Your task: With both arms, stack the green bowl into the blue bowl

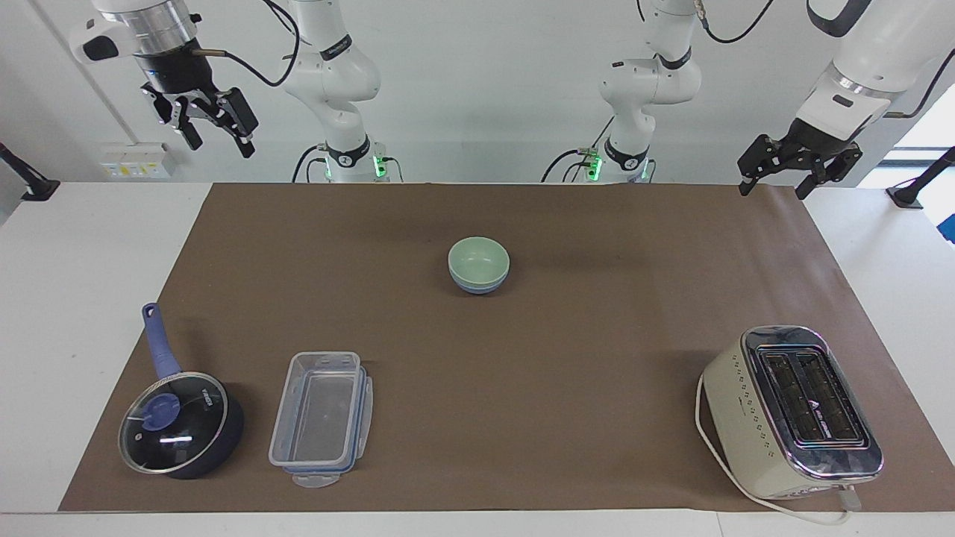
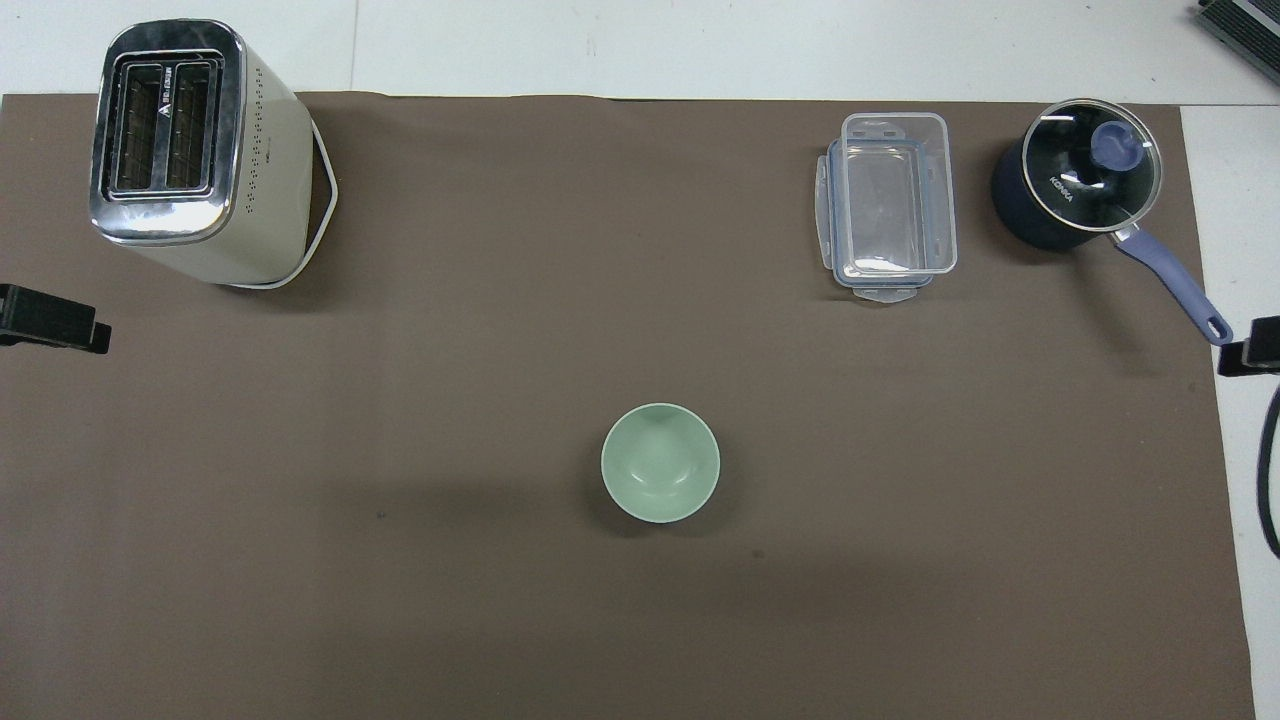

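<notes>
resting in blue bowl (image 1: pixel 478 284), green bowl (image 1: pixel 478 258), well apart from both claws

Green bowl (image 1: pixel 478 259) nested upright in blue bowl (image 1: pixel 477 286), mat centre.

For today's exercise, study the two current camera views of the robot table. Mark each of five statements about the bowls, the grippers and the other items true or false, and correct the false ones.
1. The green bowl sits nested in the blue bowl. True.
2. The right gripper is holding the green bowl. False: it is open, raised off the right arm's end of the table, and holds nothing.
3. The left gripper is open and empty. True.
4. The saucepan has no lid. False: a glass lid covers it.
5. The toaster stands beside the clear container. False: they are at different ends of the table.
</notes>
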You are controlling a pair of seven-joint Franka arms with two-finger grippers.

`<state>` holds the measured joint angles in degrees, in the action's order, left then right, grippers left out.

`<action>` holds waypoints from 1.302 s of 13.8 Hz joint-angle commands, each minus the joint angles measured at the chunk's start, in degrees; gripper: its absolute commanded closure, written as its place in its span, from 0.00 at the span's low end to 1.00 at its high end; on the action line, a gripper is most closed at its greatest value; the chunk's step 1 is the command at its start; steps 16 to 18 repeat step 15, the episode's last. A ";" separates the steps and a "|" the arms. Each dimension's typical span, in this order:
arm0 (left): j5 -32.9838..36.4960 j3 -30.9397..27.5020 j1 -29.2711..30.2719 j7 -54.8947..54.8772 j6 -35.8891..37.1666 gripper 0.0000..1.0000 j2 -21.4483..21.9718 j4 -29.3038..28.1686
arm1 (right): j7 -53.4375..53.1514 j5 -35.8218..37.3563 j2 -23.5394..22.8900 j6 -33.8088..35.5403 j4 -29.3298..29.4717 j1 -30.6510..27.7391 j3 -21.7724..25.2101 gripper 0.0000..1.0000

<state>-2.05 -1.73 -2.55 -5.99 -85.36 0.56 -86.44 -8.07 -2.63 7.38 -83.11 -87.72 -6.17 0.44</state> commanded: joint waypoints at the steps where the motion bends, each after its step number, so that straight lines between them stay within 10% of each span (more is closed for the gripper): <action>1: 1.08 0.33 0.00 0.63 0.90 0.00 -0.56 1.36 | 6.11 1.31 -0.26 1.98 1.32 -0.07 3.32 0.00; 18: 1.08 0.33 0.00 0.54 1.07 0.00 -0.48 1.27 | 7.90 2.54 -1.50 4.80 2.29 6.61 6.78 0.00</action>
